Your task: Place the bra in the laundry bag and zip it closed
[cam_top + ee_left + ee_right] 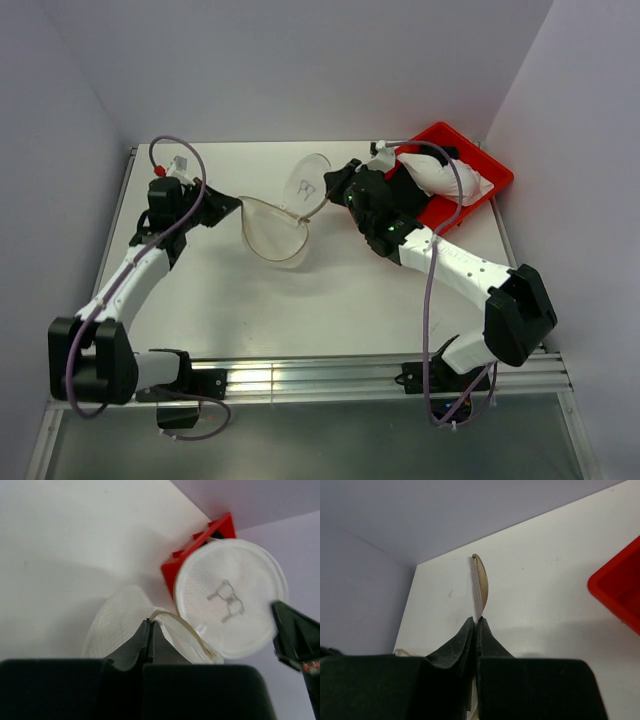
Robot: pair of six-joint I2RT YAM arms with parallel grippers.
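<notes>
The white mesh laundry bag hangs open above the middle of the table, with its round lid tilted up behind it. That lid carries a small dark mark. My left gripper is shut on the bag's left rim, pinching the tan zip edge. My right gripper is shut on the lid's right edge, which the right wrist view shows edge-on. The white bra lies bunched in the red tray, to the right of both grippers.
The red tray sits at the table's back right corner, close behind the right arm; its corner shows in both wrist views. Grey walls enclose the table on the left, back and right.
</notes>
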